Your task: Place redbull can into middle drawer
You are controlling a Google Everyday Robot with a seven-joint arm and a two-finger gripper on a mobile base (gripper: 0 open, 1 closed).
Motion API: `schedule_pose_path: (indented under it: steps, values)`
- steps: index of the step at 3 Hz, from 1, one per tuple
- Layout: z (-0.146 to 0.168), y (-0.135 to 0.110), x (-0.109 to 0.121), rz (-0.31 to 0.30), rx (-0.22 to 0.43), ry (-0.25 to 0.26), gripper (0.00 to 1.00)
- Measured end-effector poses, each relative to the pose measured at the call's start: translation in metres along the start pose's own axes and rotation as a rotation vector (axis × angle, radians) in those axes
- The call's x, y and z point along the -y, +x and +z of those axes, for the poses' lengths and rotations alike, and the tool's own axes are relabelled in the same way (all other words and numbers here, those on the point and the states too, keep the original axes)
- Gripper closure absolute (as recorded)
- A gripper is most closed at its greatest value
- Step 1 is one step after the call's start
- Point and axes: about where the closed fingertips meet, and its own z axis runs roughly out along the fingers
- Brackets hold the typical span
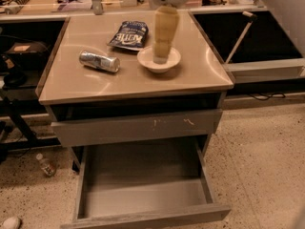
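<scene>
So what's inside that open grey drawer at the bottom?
Only grey floor shows in the wide grey wooden drawer; its back is hidden under the scratched drawer front. The shiny silver can lies on the tabletop; the pincer hangs over the white bowl.

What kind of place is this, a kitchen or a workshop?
Probably a robotics lab or workshop: cluttered workbenches behind, cables on the speckled floor, and a lone drawer cabinet. The robot's hand hangs over the bowl.
</scene>
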Motion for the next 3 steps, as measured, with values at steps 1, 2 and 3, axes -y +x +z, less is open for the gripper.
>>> schedule_pose_path:
  steps: [1, 2, 3]
  values:
    - [0.018, -0.036, 0.035, -0.008, 0.031, -0.001, 0.00]
    - [0.017, -0.047, 0.046, -0.009, 0.064, 0.035, 0.00]
    - [0.017, -0.047, 0.046, -0.009, 0.064, 0.035, 0.00]
